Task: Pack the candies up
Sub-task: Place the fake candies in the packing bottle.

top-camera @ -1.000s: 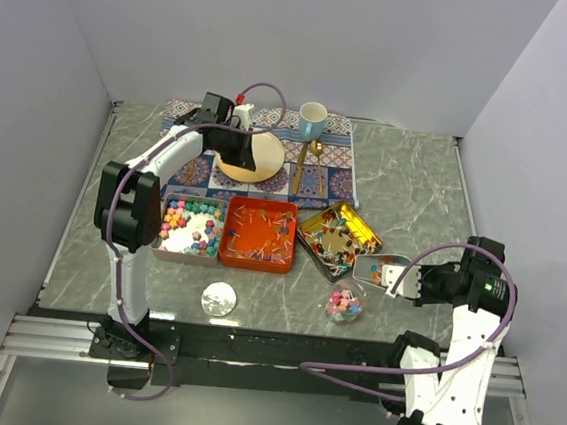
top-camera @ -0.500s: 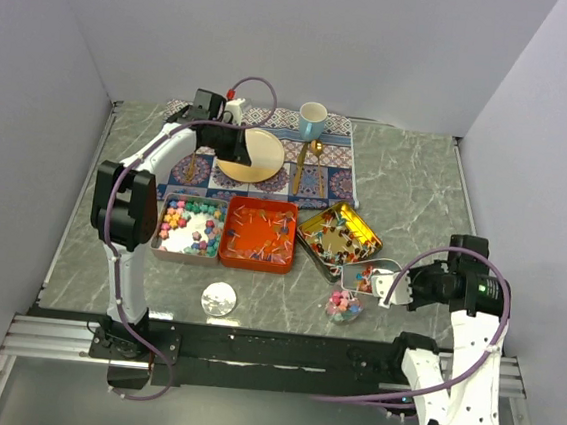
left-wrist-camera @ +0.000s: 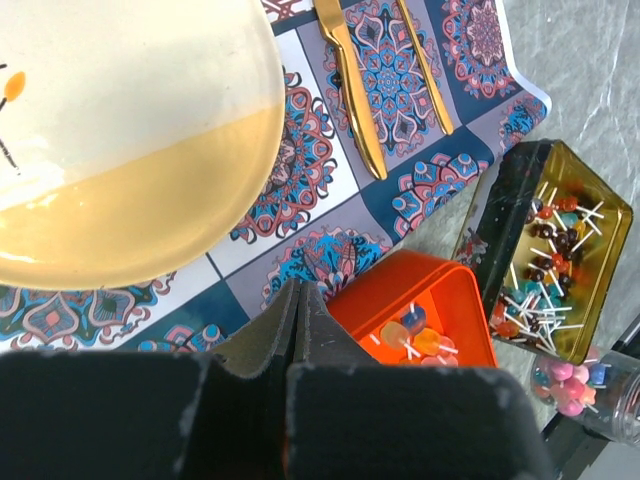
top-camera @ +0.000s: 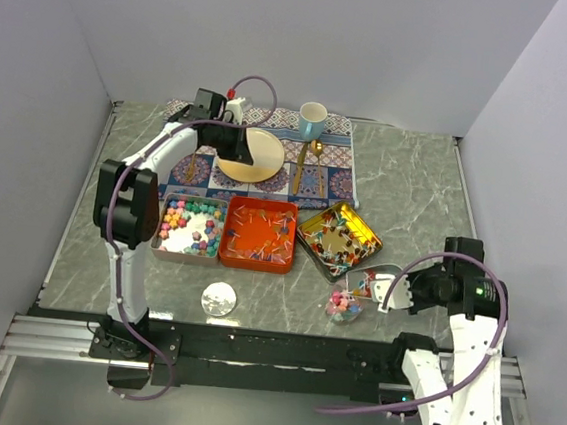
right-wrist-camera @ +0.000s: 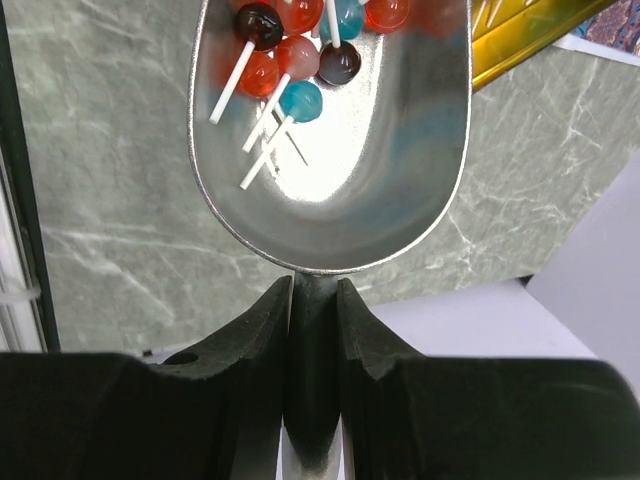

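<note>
My right gripper [top-camera: 403, 287] is shut on the handle of a metal scoop [top-camera: 375, 280], seen close in the right wrist view [right-wrist-camera: 340, 170]. Several lollipop candies [right-wrist-camera: 295, 55] lie at the scoop's front. The scoop hangs just right of a small glass jar [top-camera: 345, 306] that holds pastel and pink candies. Pastel lumps [top-camera: 192, 224] fill the left tin, red-orange candies [top-camera: 261, 233] the orange tin, stick candies [top-camera: 336, 240] the gold tin. My left gripper [top-camera: 237, 148] is shut and empty above the patterned mat, its tips [left-wrist-camera: 297, 290] by the plate.
A tan plate [top-camera: 258, 160], gold cutlery [top-camera: 303, 164] and a blue cup [top-camera: 312, 121] sit on the patterned placemat [top-camera: 327, 182] at the back. The jar's lid [top-camera: 219, 298] lies near the front edge. The orange tin [left-wrist-camera: 470, 300] and gold tin [left-wrist-camera: 610, 215] show in the left wrist view.
My right gripper has carried the scoop left and toward the front, closer to the jar. My left gripper has shifted slightly toward the back over the plate.
</note>
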You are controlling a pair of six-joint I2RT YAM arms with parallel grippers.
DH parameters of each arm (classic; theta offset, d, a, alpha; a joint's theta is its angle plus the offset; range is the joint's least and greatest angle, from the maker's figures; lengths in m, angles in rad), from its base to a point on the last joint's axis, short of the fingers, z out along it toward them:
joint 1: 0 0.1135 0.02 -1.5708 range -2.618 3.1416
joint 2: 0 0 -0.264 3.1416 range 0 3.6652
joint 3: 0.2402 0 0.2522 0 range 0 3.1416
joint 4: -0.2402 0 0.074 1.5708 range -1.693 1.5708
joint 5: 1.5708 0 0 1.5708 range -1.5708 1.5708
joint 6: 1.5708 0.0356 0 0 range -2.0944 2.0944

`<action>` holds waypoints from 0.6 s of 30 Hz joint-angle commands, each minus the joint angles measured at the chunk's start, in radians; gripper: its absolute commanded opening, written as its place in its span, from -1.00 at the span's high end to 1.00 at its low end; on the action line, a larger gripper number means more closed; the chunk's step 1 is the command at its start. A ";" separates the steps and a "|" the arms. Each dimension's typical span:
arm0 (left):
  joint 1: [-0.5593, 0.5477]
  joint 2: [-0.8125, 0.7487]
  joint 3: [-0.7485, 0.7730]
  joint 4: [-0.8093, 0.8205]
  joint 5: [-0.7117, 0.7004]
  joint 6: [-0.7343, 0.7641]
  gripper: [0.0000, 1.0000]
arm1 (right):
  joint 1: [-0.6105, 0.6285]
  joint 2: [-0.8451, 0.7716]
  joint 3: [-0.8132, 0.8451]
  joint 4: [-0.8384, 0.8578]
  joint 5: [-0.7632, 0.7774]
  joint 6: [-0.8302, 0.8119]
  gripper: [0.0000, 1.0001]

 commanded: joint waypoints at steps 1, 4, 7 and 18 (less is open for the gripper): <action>0.004 0.028 0.064 0.035 0.036 -0.019 0.98 | 0.037 0.015 0.064 -0.095 0.056 -0.656 1.00; 0.004 0.040 0.079 0.038 0.043 -0.027 0.98 | 0.062 0.019 0.087 -0.095 0.083 -0.656 1.00; 0.009 0.043 0.084 0.044 0.050 -0.035 0.98 | 0.082 0.019 0.098 -0.095 0.092 -0.658 1.00; 0.038 0.038 0.079 0.058 0.076 -0.055 0.98 | 0.191 0.010 0.107 -0.095 0.166 -0.656 1.00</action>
